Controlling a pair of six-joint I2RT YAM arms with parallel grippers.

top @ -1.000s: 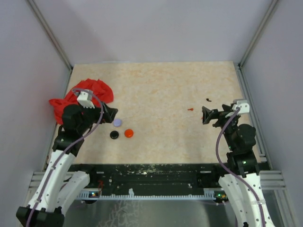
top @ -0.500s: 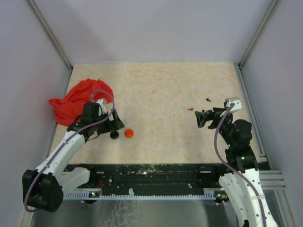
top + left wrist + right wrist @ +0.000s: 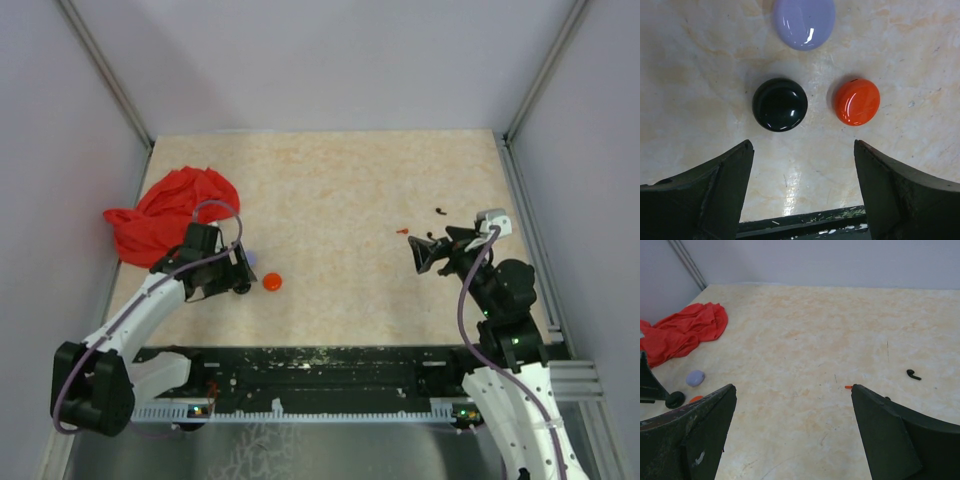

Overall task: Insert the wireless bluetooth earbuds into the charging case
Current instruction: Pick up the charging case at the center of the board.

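A tiny red earbud (image 3: 402, 231) and a tiny black earbud (image 3: 440, 211) lie apart on the table at the right. In the right wrist view the black earbud (image 3: 913, 374) lies clear, and only the red earbud's tip (image 3: 848, 387) shows beside my right finger. My right gripper (image 3: 425, 252) (image 3: 793, 387) is open and empty, just near of the red earbud. My left gripper (image 3: 235, 275) (image 3: 802, 145) is open and empty, hovering over three round discs: lavender (image 3: 804, 22), black (image 3: 780, 104) and orange (image 3: 856, 101). I cannot tell which is the charging case.
A crumpled red cloth (image 3: 165, 212) lies at the far left beside the left wall, also in the right wrist view (image 3: 680, 335). The orange disc (image 3: 271, 282) sits just right of the left gripper. The table's dark front edge (image 3: 800, 222) lies close below the left fingers.
My left gripper has swung from beside the cloth down over the discs, now covering the black and lavender ones from above. My right gripper has shifted slightly left toward the red earbud.
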